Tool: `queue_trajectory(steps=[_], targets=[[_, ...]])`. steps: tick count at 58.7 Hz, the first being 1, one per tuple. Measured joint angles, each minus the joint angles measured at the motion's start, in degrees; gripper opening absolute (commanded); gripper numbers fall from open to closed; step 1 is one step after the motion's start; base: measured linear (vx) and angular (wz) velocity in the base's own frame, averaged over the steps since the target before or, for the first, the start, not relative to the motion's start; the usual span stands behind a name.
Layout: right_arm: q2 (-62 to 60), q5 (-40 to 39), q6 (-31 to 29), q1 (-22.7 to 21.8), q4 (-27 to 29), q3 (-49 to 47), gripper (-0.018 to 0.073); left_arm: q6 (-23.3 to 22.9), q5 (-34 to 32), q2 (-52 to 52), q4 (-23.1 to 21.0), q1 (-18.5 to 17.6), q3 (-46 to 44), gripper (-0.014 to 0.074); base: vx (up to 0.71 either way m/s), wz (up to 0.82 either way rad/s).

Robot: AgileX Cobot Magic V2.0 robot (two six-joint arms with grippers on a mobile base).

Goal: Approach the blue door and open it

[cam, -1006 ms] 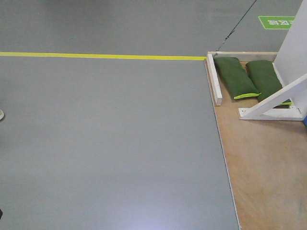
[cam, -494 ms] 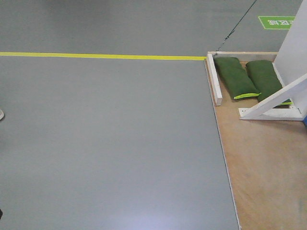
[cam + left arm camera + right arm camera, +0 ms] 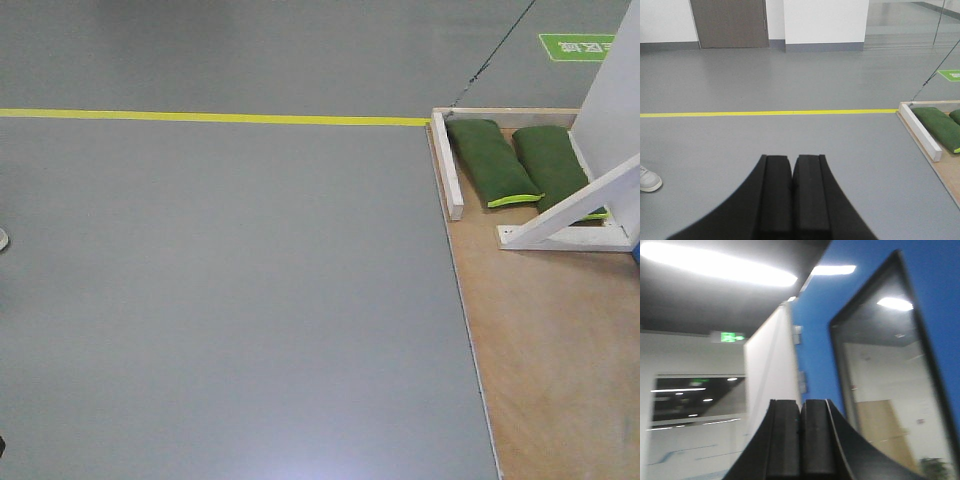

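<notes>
The blue door (image 3: 816, 342) fills the right half of the right wrist view as a glossy blue panel holding a dark-framed glass pane (image 3: 885, 390). Small metal plates (image 3: 798, 334) sit on its left edge beside a white frame post (image 3: 771, 365). Its handle is out of view. My right gripper (image 3: 800, 407) points up at the door's edge, shut and empty. In the front view only a blue sliver of the door (image 3: 636, 256) shows at the right edge. Over the grey floor, my left gripper (image 3: 792, 162) is shut and empty.
A plywood platform (image 3: 545, 330) lies at the right with a raised lip. On it are two green sandbags (image 3: 492, 160), a white diagonal brace (image 3: 580, 205) and a white rail (image 3: 447, 165). A yellow floor line (image 3: 210, 118) crosses ahead. A white shoe (image 3: 647, 179) stands at the left.
</notes>
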Motion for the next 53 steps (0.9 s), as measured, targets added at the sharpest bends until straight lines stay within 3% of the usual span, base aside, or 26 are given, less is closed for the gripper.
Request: queue_trajectory(steps=[2, 3, 9, 23, 39, 53], targets=[[0.02, 0.00, 0.00, -3.20, 0.13, 0.00, 0.0012, 0.00, 0.00, 0.00, 0.00, 0.00, 0.00, 0.0073, 0.00, 0.00], [0.37, -0.33, 0.00, -8.49, 0.20, 0.00, 0.0012, 0.00, 0.00, 0.00, 0.00, 0.00, 0.00, 0.0073, 0.00, 0.00], [2.33, -2.00, 0.00, -18.34, 0.33, 0.00, 0.0012, 0.00, 0.00, 0.00, 0.00, 0.00, 0.00, 0.0073, 0.00, 0.00], [11.82, -7.77, 0.00, -33.77, 0.35, 0.00, 0.0012, 0.00, 0.00, 0.00, 0.00, 0.00, 0.00, 0.0073, 0.00, 0.00], [26.34, -12.02, 0.00, -42.51, 0.35, -3.91, 0.0012, 0.00, 0.00, 0.00, 0.00, 0.00, 0.00, 0.0073, 0.00, 0.00], [40.75, -12.51, 0.00, -44.12, 0.35, -17.02, 0.0012, 0.00, 0.00, 0.00, 0.00, 0.00, 0.00, 0.0073, 0.00, 0.00]])
